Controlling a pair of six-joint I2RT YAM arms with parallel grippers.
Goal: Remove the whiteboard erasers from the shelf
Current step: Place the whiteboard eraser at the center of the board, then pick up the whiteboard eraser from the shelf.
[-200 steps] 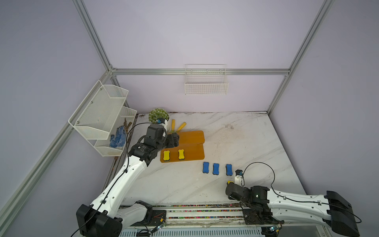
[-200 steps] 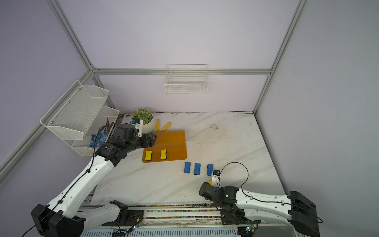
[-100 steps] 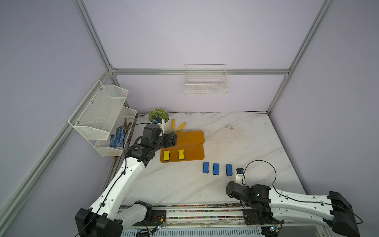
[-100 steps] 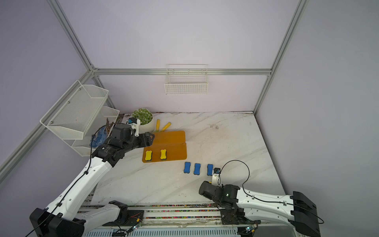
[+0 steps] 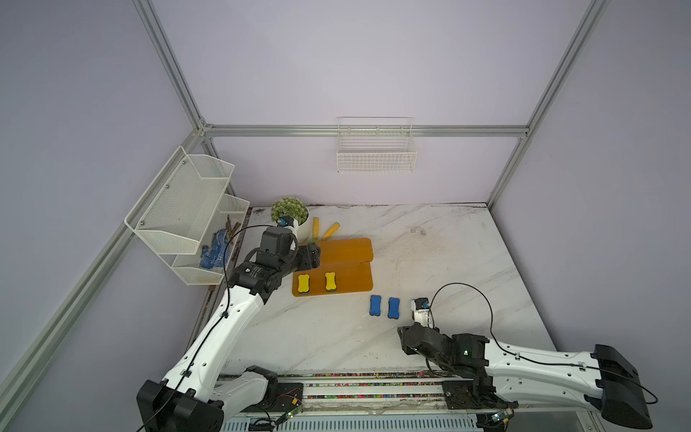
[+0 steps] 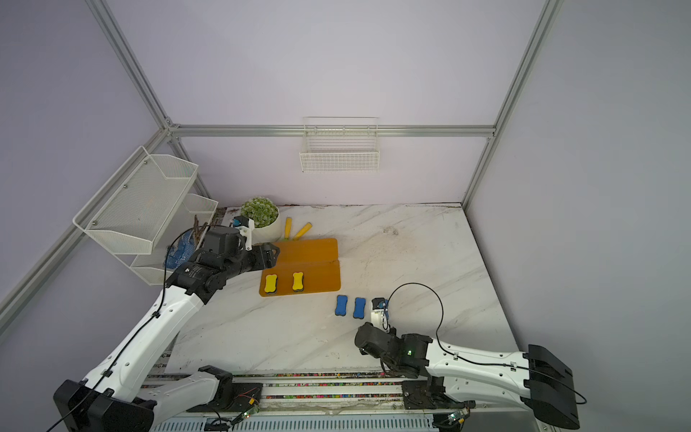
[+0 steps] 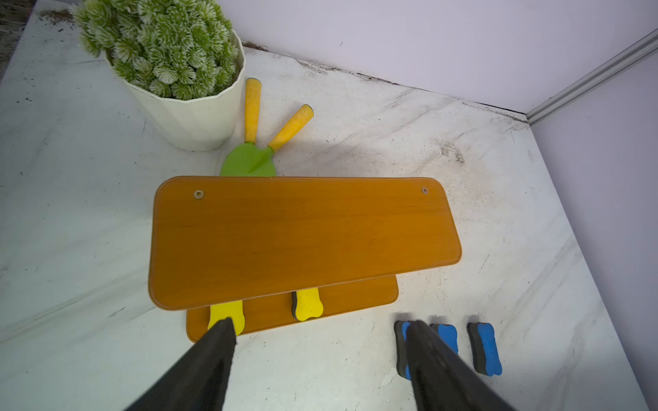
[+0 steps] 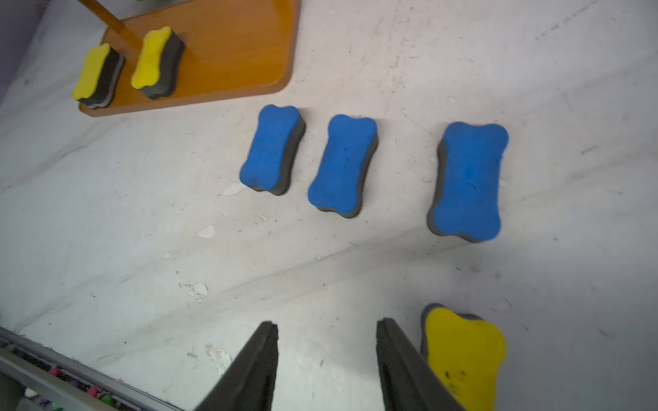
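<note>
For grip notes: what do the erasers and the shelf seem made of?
The whiteboard erasers look like foam: a matte coloured top layered on a dark grey spongy base. The shelf looks like wood or wood-grain laminate: orange-brown, streaked grain, slight sheen, screw heads on top.

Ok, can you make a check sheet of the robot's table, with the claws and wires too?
Surface: white marble table, smudged, with small white flakes.
Job's things: orange shelf holds two yellow erasers on its lower step; three blue erasers and a third yellow eraser lie on the table.
Clutter: potted plant and two yellow-handled tools behind the shelf.
Claws: left claw open and empty at the shelf's plant-side end; right claw open and empty beside the third yellow eraser.
Cables: black cable loops above the right arm; another runs along the left arm.
Surroundings: white mesh rack with blue gloves on the side wall; wire basket on the back wall.
</note>
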